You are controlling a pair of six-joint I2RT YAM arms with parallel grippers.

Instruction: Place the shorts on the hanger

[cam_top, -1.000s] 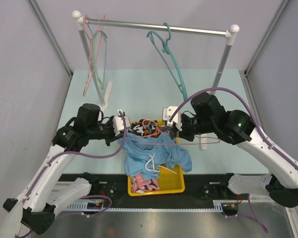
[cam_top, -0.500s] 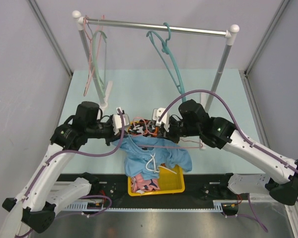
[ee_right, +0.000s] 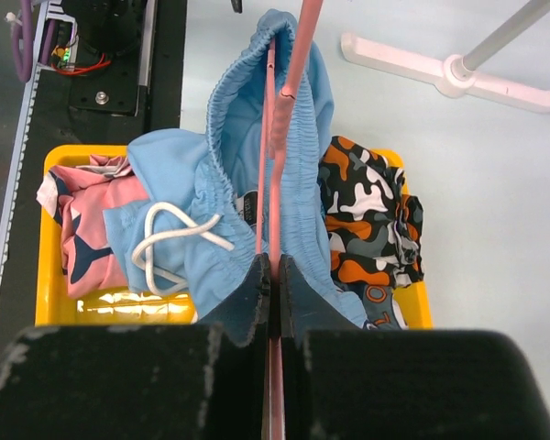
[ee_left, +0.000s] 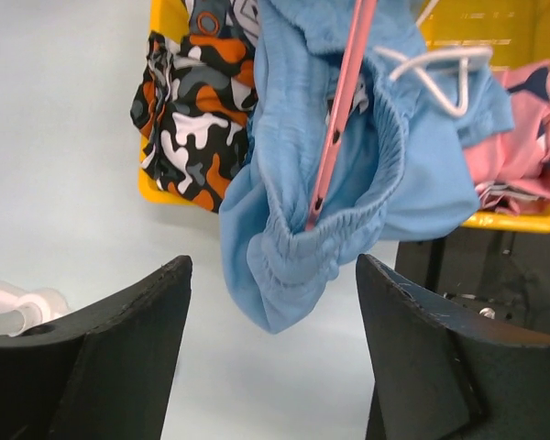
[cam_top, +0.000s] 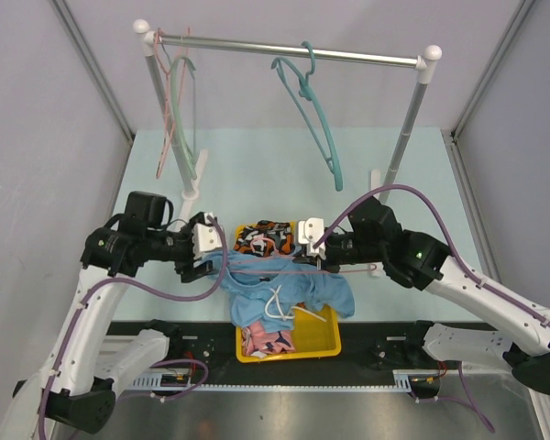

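Shorts (ee_right: 222, 174) sit partway on hanger (ee_right: 298, 46); R fingers (ee_right: 259, 282) clamp hanger, L fingers (ee_left: 133, 339) wide open. Next, prob: L pulls cloth further on.

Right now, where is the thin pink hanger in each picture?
Top external: the hanger is a level line at centre, across the shorts.
Left wrist: the hanger slants down from top centre, inside the shorts.
Right wrist: the hanger runs up the middle from bottom centre.
Shared landmark: the white drawstring.
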